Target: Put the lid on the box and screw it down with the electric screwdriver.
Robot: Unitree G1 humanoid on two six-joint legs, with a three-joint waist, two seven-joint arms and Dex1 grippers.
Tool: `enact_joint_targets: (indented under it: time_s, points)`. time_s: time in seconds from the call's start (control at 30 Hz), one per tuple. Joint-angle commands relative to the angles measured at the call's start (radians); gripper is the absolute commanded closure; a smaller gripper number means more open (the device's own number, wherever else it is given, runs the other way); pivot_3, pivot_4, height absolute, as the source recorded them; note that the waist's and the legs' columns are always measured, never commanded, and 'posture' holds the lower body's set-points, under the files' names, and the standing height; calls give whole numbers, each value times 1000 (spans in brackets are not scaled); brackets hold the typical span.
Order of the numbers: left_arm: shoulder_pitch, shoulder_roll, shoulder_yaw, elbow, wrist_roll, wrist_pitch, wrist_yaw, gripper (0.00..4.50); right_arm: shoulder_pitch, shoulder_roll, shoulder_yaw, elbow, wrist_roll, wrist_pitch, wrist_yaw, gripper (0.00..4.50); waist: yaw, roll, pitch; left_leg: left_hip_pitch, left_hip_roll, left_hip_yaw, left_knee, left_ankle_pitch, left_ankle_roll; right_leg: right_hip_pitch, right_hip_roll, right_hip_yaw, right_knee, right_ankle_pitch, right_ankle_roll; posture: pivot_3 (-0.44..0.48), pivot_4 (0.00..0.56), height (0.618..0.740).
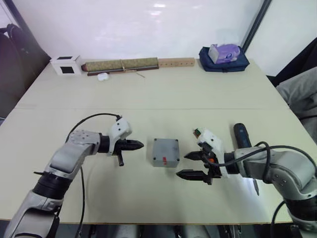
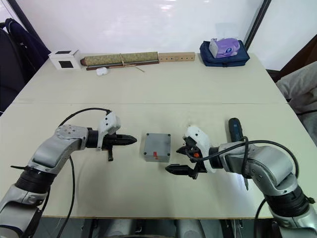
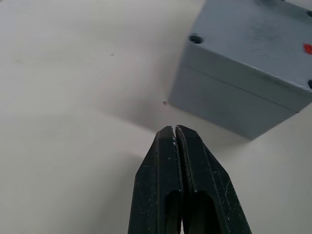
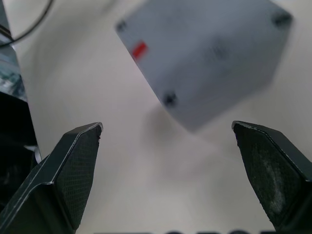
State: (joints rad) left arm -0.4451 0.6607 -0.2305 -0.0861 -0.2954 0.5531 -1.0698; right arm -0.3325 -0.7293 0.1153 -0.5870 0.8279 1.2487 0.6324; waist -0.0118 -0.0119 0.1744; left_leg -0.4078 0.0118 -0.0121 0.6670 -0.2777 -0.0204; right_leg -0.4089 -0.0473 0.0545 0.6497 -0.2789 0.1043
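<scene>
While the table (image 1: 163,94) spreads pale beneath both arms, the box (image 1: 165,152) sits near its middle with the lid (image 3: 253,44) already on top, the right gripper (image 1: 193,165) at its 3 o'clock with fingers spread wide and empty. At 9 o'clock the left gripper (image 1: 134,145) points at the box, fingers pressed together on nothing, and the electric screwdriver (image 1: 244,141) lies at 3 o'clock beyond the right gripper

Bright, even overhead lighting; close-range blur in one wrist view.
Glare washed out the white wall (image 1: 148,25) and sheened the table (image 1: 163,94). Shadows were soft and short. The box (image 4: 204,53) appeared blurred in the right wrist view, sharper in the left.
</scene>
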Motion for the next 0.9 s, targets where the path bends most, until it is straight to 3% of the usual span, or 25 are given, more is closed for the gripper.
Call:
enact_joint_targets:
  time_s: [0.03,0.37,0.63,0.9]
  points:
    - [-18,-20,-32,4,37,-43,6,4500,-13,21,19,-17,-16,-28,-11,84,-1,0,0,0,0,0,0,0,0,0,0,0,0,0,0,0,150,740]
    - [-98,-114,-82,79,100,-101,9,4500,33,58,13,-81,39,-9,-5,84,-1,0,0,0,0,-1,0,0,0,0,1,-1,1,0,0,0,150,740]
    - [-70,16,-45,116,117,-109,-64,4500,45,-125,-31,-67,-44,-83,47,84,-6,0,0,0,0,-1,0,0,0,0,2,-2,1,0,0,0,150,740]
    - [56,71,-48,-76,45,0,-101,4500,-15,-116,75,51,-209,-239,75,84,-1,0,0,0,1,-1,-1,0,0,0,0,-1,1,0,0,0,150,740]
